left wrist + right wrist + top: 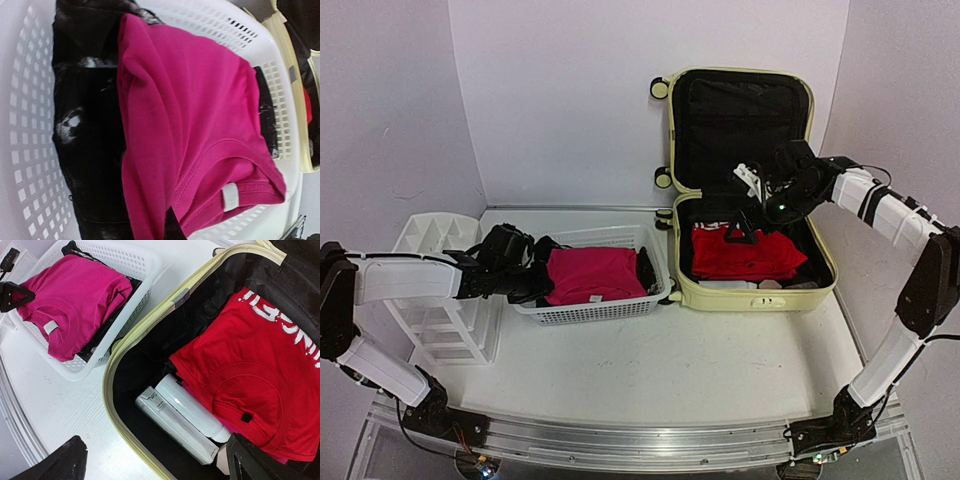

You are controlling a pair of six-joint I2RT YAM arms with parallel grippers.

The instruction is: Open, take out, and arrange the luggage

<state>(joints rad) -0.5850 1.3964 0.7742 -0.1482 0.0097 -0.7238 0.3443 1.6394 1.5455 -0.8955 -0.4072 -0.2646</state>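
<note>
The pale yellow luggage lies open at the back right, with its black-lined lid upright against the wall. In it are a red shirt with white lettering, a white bottle and a white box along the front wall. My right gripper hangs open and empty above the luggage's base. My left gripper is at the left end of the white mesh basket. It is shut on the edge of a pink shirt, which lies on a black garment.
A white plastic drawer organiser stands at the far left, beside the basket. The basket touches the luggage's left side. The luggage rim shows in the right wrist view. White walls close in on three sides.
</note>
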